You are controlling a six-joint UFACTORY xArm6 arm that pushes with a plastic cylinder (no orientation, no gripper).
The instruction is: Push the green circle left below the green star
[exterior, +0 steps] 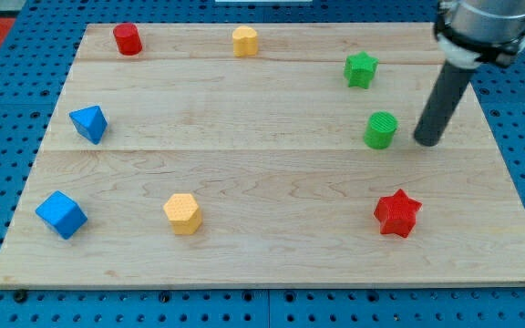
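my tip (428, 141) is down on the table (272, 173), just to the view's right of the green circle (381, 130) — a small gap shows between them, no contact that I can see

pincer state: none on this arm, only the straight dark rod, so nothing wide, narrow or holding

green circle sits in the table's right part, about mid-height. green star (361, 69) is above it toward the view's top and slightly to the left; the two are near but apart

other blocks:
- red star (397, 213) at lower right, below the green circle, well apart from it
- yellow block (245, 41) at top centre, shape hard to make out exactly
- red block (128, 39) at top left, looks cylinder-like
- blue block (89, 123) at mid left, roughly triangular
- blue cube (61, 215) at lower left
- yellow hexagon-like block (183, 213) at lower centre-left

rod leans up and to the view's right from my tip — its upper end joins the arm's grey housing (481, 23) at the view's top right corner
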